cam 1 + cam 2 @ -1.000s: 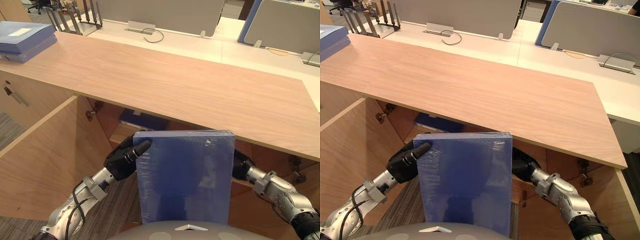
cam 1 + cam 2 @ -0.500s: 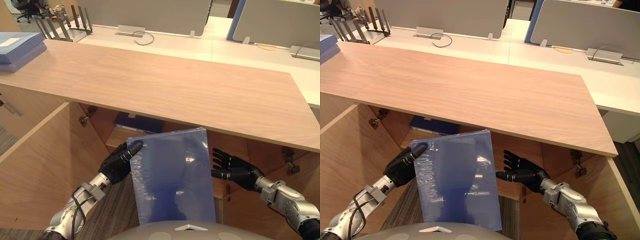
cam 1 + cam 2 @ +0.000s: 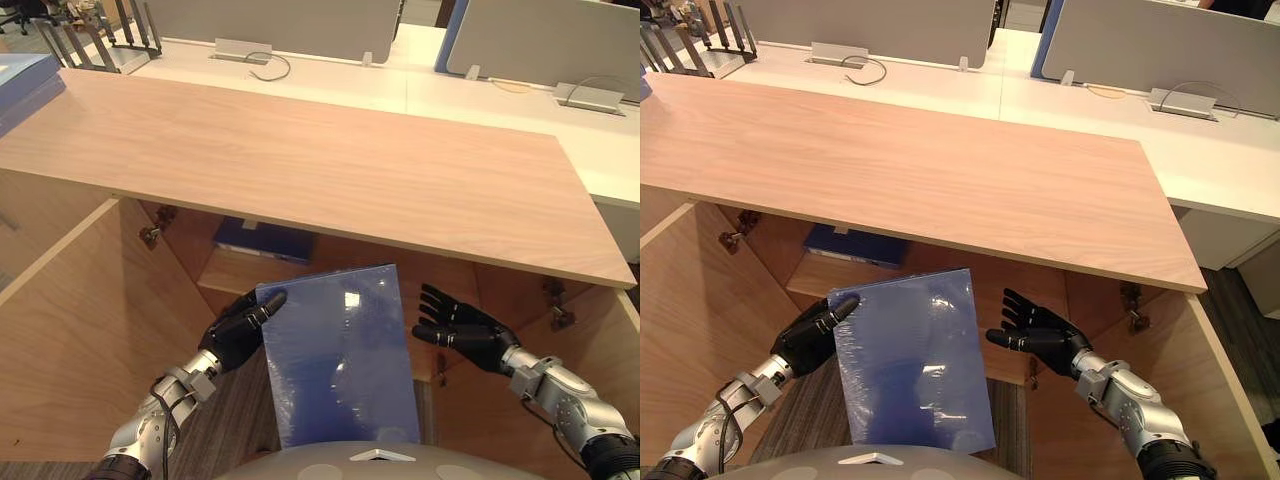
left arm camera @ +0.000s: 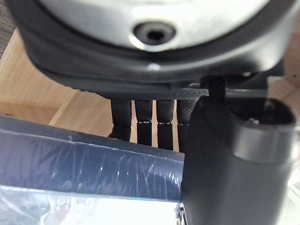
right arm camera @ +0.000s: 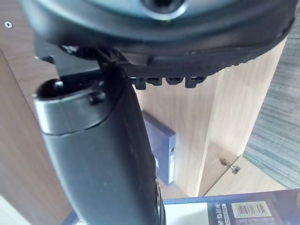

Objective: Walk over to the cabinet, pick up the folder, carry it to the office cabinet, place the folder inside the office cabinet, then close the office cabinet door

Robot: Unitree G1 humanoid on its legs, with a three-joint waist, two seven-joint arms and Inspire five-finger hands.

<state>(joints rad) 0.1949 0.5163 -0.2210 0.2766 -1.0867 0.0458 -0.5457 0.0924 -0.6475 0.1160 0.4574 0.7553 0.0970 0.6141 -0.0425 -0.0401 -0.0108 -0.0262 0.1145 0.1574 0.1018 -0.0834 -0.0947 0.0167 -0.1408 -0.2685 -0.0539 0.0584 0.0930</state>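
Note:
A blue plastic-wrapped folder (image 3: 340, 365) hangs tilted in front of the open office cabinet, below its wooden top (image 3: 300, 150). My left hand (image 3: 235, 330) is shut on the folder's left edge, thumb on the top face. In the left wrist view its fingers (image 4: 150, 117) reach behind the folder (image 4: 84, 164). My right hand (image 3: 465, 330) is open with spread fingers, a little to the right of the folder and apart from it. Another blue folder (image 3: 265, 240) lies on the shelf inside the cabinet.
The cabinet's left door (image 3: 70, 330) stands wide open beside my left arm, and the right door (image 3: 1120, 400) is open beside my right arm. Blue folders (image 3: 25, 80) lie on the top's far left. A black file rack (image 3: 100, 30) and desks stand behind.
My right hand has let go of the folder's right edge, opened and moved off to the right. The folder now tilts in my left hand alone. The camera has shifted.

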